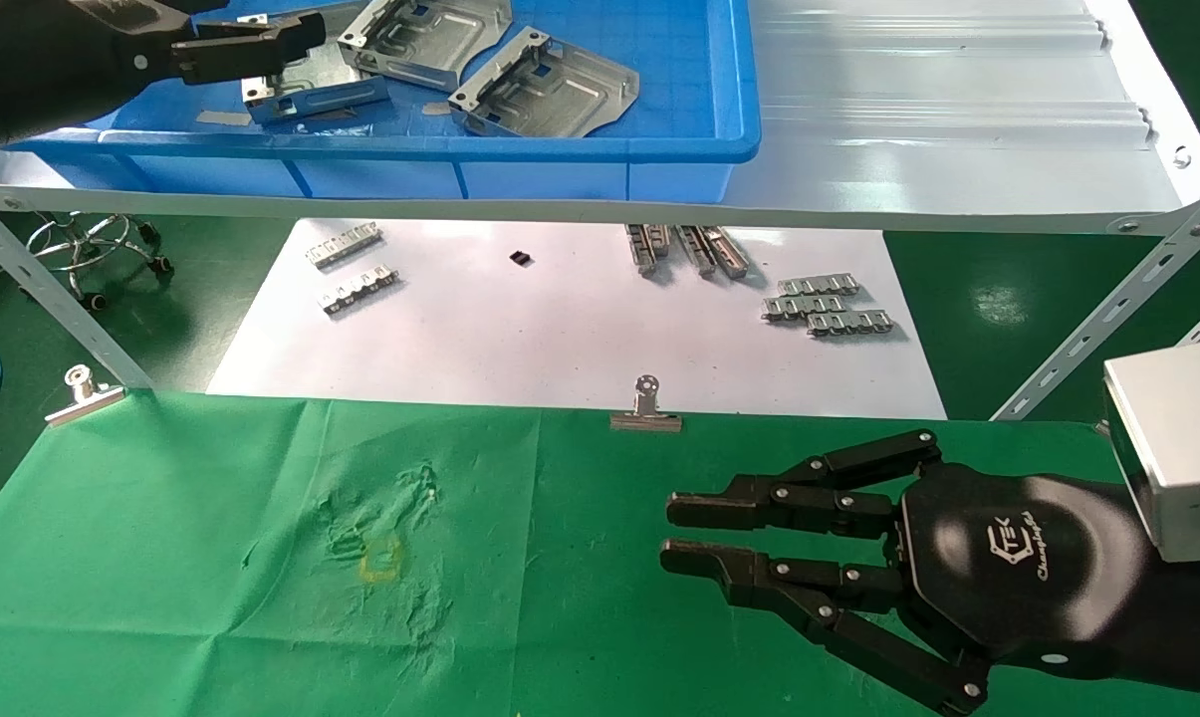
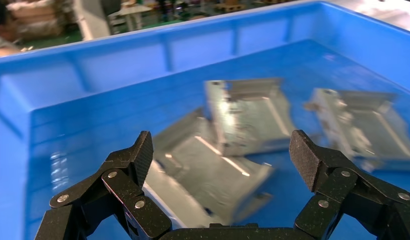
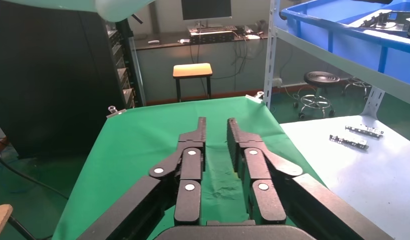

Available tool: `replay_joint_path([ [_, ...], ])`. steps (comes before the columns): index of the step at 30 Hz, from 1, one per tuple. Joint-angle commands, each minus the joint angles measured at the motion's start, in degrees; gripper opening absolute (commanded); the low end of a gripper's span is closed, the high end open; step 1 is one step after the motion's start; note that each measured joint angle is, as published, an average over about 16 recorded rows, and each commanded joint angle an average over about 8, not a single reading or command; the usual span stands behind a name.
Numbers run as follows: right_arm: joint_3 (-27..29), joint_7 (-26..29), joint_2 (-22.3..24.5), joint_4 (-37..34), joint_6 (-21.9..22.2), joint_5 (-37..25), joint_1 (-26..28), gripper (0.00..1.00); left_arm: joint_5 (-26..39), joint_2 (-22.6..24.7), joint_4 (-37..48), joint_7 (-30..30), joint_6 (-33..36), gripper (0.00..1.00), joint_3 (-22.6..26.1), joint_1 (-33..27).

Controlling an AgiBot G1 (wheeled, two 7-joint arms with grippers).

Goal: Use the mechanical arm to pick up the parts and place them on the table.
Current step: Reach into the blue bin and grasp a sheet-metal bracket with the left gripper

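Note:
Three grey sheet-metal parts lie in a blue bin: one on the left (image 1: 311, 85), one in the middle (image 1: 425, 35), one on the right (image 1: 545, 90). My left gripper (image 1: 301, 35) reaches into the bin over the left part. In the left wrist view my left gripper (image 2: 222, 157) is open and empty, its jaws standing wide to either side above the nearest part (image 2: 207, 175); the other two parts (image 2: 247, 112) (image 2: 362, 120) lie beyond. My right gripper (image 1: 671, 533) hovers over the green table (image 1: 161, 558), its fingers a little apart and empty, as the right wrist view (image 3: 215, 125) also shows.
The blue bin (image 1: 719, 100) stands on a pale ribbed metal shelf (image 1: 958, 100) with slanted braces (image 1: 1087, 329). Below lies a white sheet (image 1: 560, 339) with toothed metal strips (image 1: 824, 304). Binder clips (image 1: 645, 408) (image 1: 82, 390) hold the cloth's far edge.

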Motion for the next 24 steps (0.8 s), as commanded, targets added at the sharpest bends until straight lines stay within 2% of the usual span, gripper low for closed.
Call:
replay_joint_path([
  [1,0.0,0.0,0.0,0.0,0.0,0.0,0.0,0.0,2.4,0.86,2.49,-1.1,-1.6,1.0,1.09,-2.11],
  [4,0.0,0.0,0.0,0.0,0.0,0.0,0.0,0.0,4.77,1.83,5.42,-3.52,-3.11,1.0,2.3,-4.11],
  [5,0.0,0.0,0.0,0.0,0.0,0.0,0.0,0.0,5.48,2.11,6.26,-4.42,-3.43,0.97,2.7,-4.69],
  [7,-0.01,0.0,0.0,0.0,0.0,0.0,0.0,0.0,6.91,2.61,7.85,-6.32,-3.78,0.78,3.56,-5.82],
  [12,-0.01,0.0,0.0,0.0,0.0,0.01,0.0,0.0,10.28,3.75,10.97,-10.45,-4.1,0.15,5.68,-8.16],
  [13,-0.01,-0.01,0.0,0.0,0.0,0.01,0.0,0.0,10.93,3.99,11.42,-11.0,-4.37,0.06,6.05,-8.48],
  [14,-0.01,-0.01,0.0,0.0,0.0,0.01,0.0,0.0,11.49,4.23,11.81,-11.48,-4.7,0.01,6.35,-8.73],
  [24,-0.02,-0.01,0.01,0.0,0.01,0.01,0.01,0.0,13.28,6.18,13.48,-13.83,-7.22,0.0,7.3,-8.83],
])
